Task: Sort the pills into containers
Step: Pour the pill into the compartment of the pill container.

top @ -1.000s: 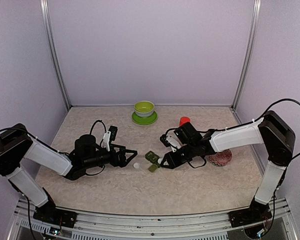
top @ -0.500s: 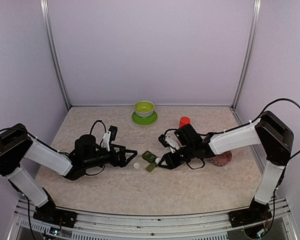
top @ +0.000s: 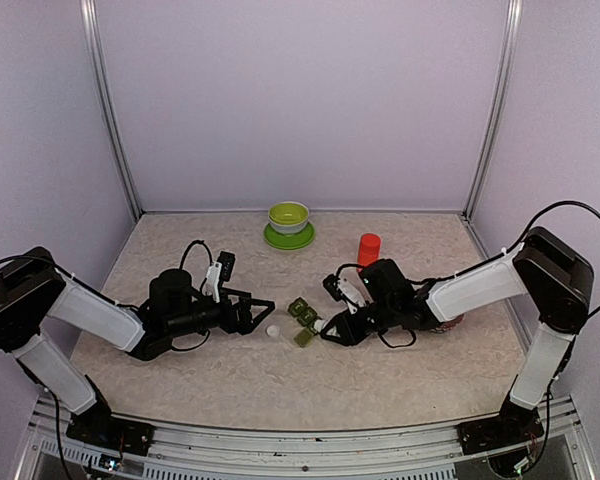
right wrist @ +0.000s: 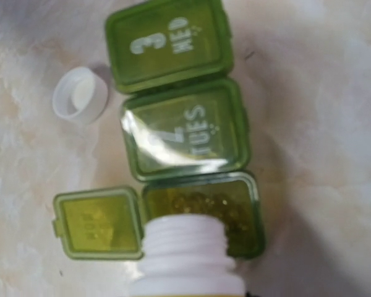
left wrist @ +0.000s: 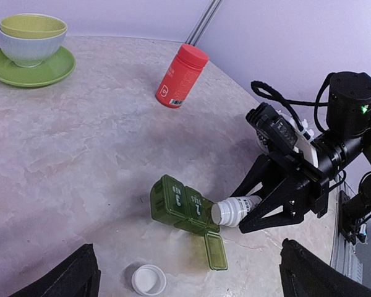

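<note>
Where the table's middle lies between the two arms, the containers (top: pixel 303 322) sit as a short dark green strip of three joined compartments, running from far to near. Two of its lids, marked "3 WED" and "2 TUES" in the right wrist view, are shut, while the nearest compartment (right wrist: pixel 201 207) stands open with its lid (right wrist: pixel 98 223) flipped out flat to the left. The right gripper (top: pixel 330 328) reaches in low from the right of the strip, its fingers clamped around a small white bottle (left wrist: pixel 234 210) that lies tipped on its side. The bottle's threaded open mouth points left and sits at the rim of the open compartment, so the strip is just beside the gripper's fingertips. Something speckled and yellowish shows inside that compartment, too blurred to tell whether it is pills. A loose white cap (top: pixel 273 331) rests on the table just left of the strip, apart from it. The left gripper (top: pixel 264 314) hovers low on the cap's left with its fingers spread wide and nothing between them, near the strip but clear of it. Farther back stand a red bottle (top: pixel 369 249) upright to the right and a lime-green bowl (top: pixel 289 216) on a saucer (top: pixel 289 240) at the far edge.
</note>
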Controlling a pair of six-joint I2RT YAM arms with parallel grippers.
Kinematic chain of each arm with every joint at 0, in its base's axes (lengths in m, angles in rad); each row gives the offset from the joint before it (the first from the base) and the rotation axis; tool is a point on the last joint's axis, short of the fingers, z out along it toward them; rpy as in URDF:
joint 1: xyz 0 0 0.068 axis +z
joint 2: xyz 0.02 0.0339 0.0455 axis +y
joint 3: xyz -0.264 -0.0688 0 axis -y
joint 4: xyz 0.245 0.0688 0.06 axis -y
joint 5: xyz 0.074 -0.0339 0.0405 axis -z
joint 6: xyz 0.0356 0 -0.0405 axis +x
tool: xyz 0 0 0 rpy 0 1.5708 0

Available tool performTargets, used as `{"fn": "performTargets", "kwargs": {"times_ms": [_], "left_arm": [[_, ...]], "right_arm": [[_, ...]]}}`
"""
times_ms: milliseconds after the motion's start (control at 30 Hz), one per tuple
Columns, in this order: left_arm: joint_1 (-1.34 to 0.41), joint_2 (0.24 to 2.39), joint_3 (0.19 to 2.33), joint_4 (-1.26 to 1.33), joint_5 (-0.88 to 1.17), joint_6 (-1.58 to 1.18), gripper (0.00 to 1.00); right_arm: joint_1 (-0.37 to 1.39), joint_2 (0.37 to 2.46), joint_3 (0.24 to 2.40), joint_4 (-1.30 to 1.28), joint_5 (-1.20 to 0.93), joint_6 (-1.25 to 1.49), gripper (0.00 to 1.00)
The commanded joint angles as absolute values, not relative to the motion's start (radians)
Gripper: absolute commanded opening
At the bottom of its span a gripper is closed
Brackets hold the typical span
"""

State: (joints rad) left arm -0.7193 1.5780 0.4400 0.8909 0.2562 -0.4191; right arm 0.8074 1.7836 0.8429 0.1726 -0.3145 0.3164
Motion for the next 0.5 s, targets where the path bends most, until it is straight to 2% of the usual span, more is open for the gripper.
{"fn": "performTargets", "kwargs": {"times_ms": [0, 467], "left_arm": [[-0.718, 1.589, 0.45, 0.918, 0.268, -0.419, 0.99], [-0.718, 1.586, 0.451, 0.916, 0.267, -0.418, 0.99]], "right_arm": [[0.801, 1.735, 0.792, 0.273, -0.329, 0.299, 0.21], [0.801, 1.718, 0.768, 0.344, -0.37, 0.287, 0.21]]}}
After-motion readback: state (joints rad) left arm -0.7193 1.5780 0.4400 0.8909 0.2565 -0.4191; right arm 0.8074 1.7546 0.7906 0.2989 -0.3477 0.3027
